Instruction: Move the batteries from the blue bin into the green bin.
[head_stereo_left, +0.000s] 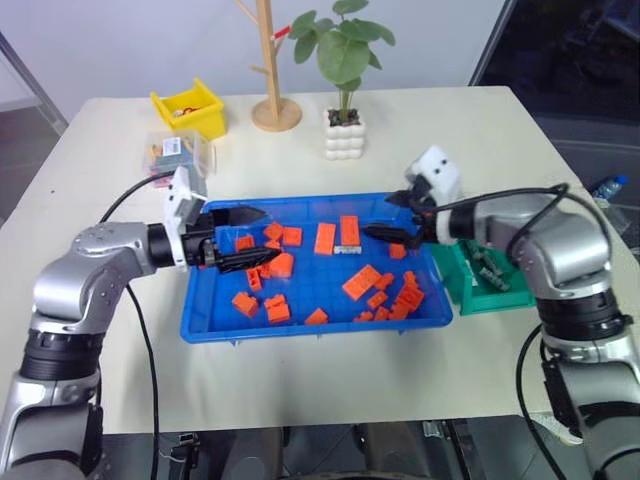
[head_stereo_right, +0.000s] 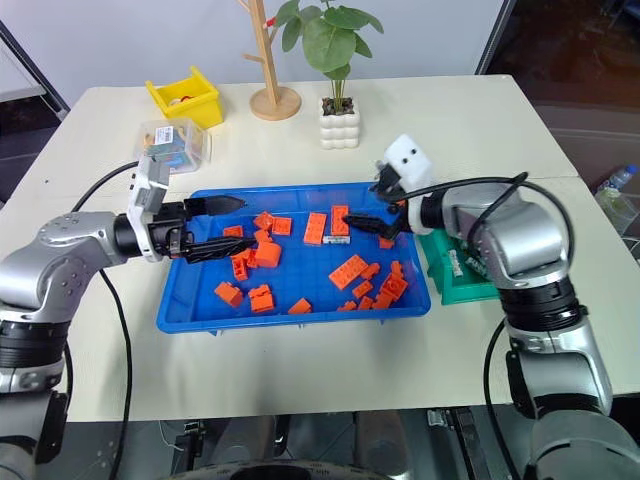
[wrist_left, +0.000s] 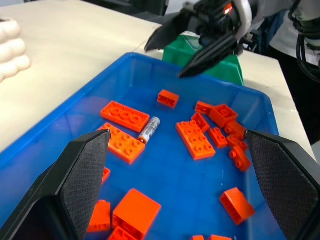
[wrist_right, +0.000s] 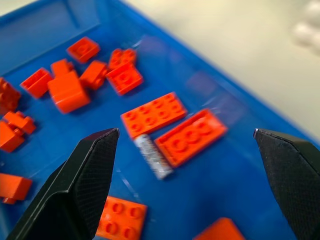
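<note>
a single battery (wrist_left: 149, 129) lies flat in the blue bin (head_stereo_left: 200, 300), its long axis along an orange block's (wrist_left: 125, 116) short end. the left gripper (head_stereo_left: 240, 240) and right gripper (head_stereo_left: 395, 215) both hover over the bin with jaws apart.

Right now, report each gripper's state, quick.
Left gripper: open, holding nothing, over the blue bin.
Right gripper: open, holding nothing, above the battery lying among the orange blocks.

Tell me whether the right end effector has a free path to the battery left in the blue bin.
Probably yes. The right end effector hovers open above the battery, which lies against two flat orange blocks in the blue bin. Its other side looks free.
</note>
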